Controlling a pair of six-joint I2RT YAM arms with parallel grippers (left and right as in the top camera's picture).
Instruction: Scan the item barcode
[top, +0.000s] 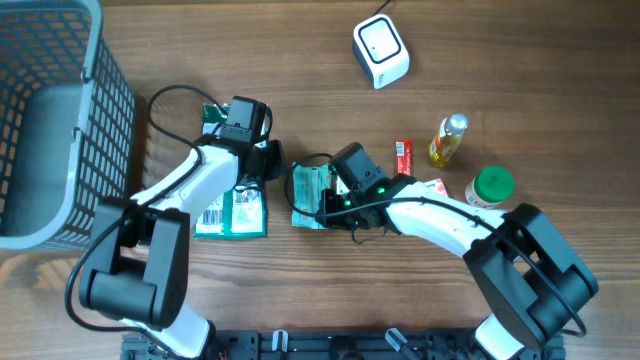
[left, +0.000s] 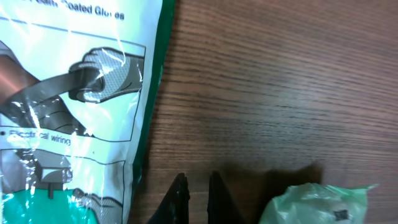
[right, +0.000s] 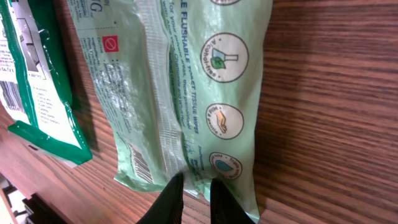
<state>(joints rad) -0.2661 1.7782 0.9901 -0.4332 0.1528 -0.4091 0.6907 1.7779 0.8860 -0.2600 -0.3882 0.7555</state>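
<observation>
The brown wooden table (top: 560, 90) holds everything; a big grey basket (top: 110, 130) sits at the far left; a dark green gloves bag (top: 235, 212) lies flat near the middle. Just right of it, close but not touching, is the wipes pack (top: 308, 195); it lies flat, its long side pointing from the robot's edge toward the far edge. It is soft, shiny and light green, printed side up, with round pictures (right: 225, 57) and a barcode (right: 142, 168).

The right arm bends in from the right; the right gripper (right: 196, 180) points down over the pack's edge; I cannot tell if it grips or has let go. The left arm reaches forward; the left gripper (left: 198, 175) is squeezed closed on nothing, above bare wood.

A white scanner (top: 381, 52) sits far back; a green-lidded jar (top: 490, 186), a yellow bottle (top: 448, 140) and a small red packet (top: 403, 157) lie at the right.
</observation>
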